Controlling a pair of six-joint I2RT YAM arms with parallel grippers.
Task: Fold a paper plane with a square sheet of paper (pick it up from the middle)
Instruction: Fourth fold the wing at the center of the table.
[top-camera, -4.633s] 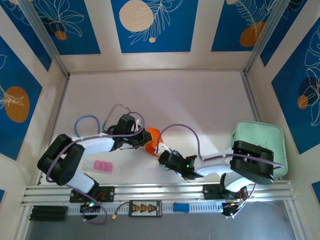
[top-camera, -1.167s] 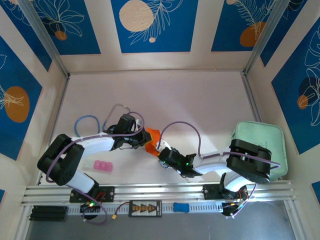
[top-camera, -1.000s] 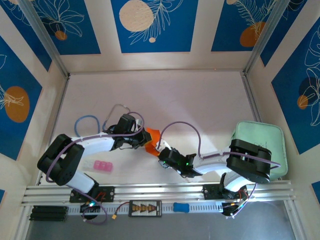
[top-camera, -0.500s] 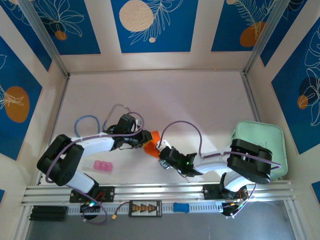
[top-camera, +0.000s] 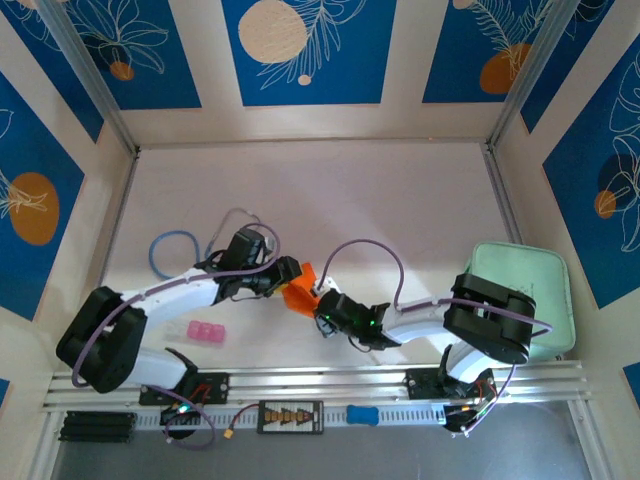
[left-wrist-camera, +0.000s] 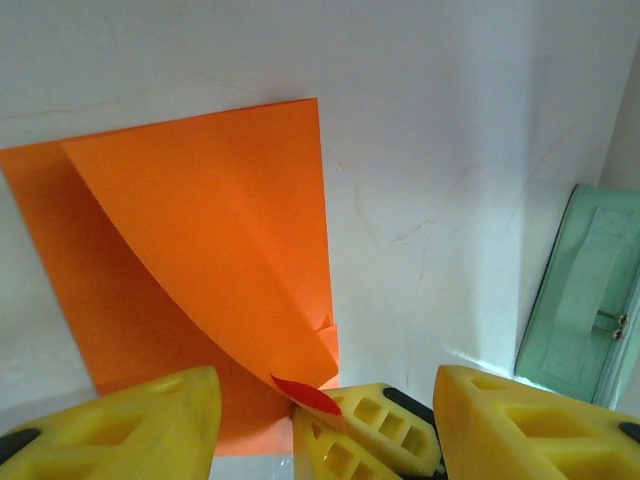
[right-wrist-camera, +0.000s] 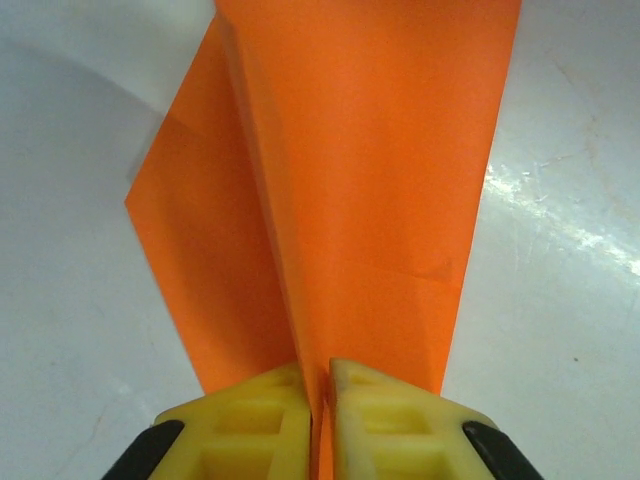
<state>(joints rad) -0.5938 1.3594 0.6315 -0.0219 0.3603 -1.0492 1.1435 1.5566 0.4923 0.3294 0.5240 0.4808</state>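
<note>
Fingers (right-wrist-camera: 270, 420) of the right gripper (right-wrist-camera: 318, 392) pinching the orange paper (right-wrist-camera: 370, 150) at six o'clock, left gripper (left-wrist-camera: 325, 385) spread wide, green tray (left-wrist-camera: 580, 290) at three o'clock.

The far quarter of the surface (top-camera: 400, 190) lies bare from left edge to right edge. Near the middle of the near edge the left arm (top-camera: 180, 290) and right arm (top-camera: 415, 322) meet over the orange sheet (top-camera: 297, 293) and bar the way. A green tray (top-camera: 535, 275) takes the right edge, and a pink block (top-camera: 207, 332) and blue cable loop (top-camera: 163, 247) lie toward the left edge.
</note>
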